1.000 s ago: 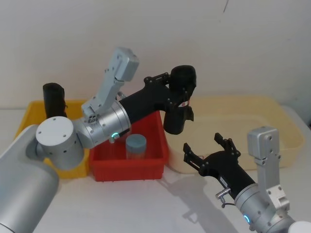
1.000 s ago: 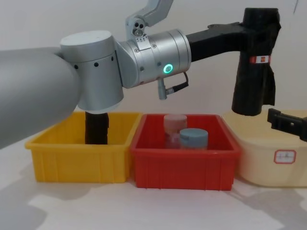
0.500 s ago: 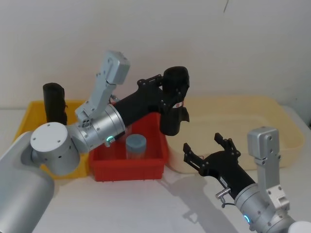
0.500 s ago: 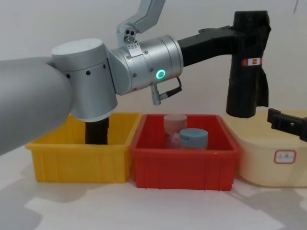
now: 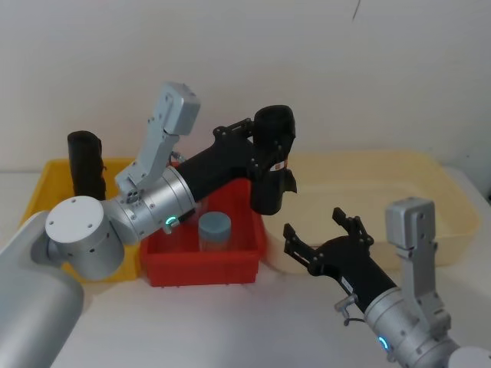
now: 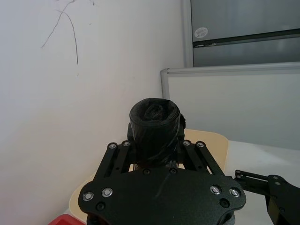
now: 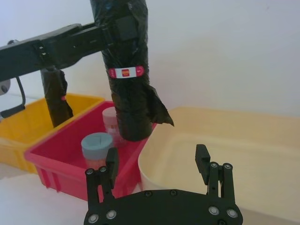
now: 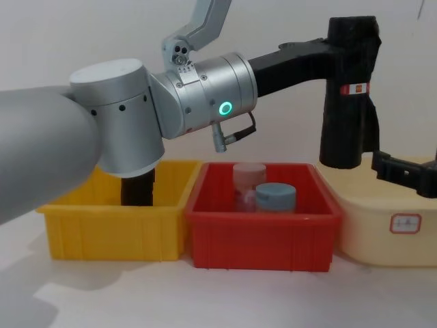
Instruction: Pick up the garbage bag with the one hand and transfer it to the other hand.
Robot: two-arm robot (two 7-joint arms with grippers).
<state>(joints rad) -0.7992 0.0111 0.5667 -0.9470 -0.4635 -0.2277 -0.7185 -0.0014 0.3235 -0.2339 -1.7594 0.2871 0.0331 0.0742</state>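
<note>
left tool (image 6: 154,151) in foreground, black body studded with screws, fingers (image 6: 123,149) clamped on either side of garbage bag (image 6: 153,121). bag upright, crinkled black, seen end-on from top. cream tub rim (image 6: 213,138) just behind. right tool (image 6: 263,186) low at edge, apart from bag. red bin corner (image 6: 62,220) at bottom. cracked white wall (image 6: 70,103) behind.
</note>
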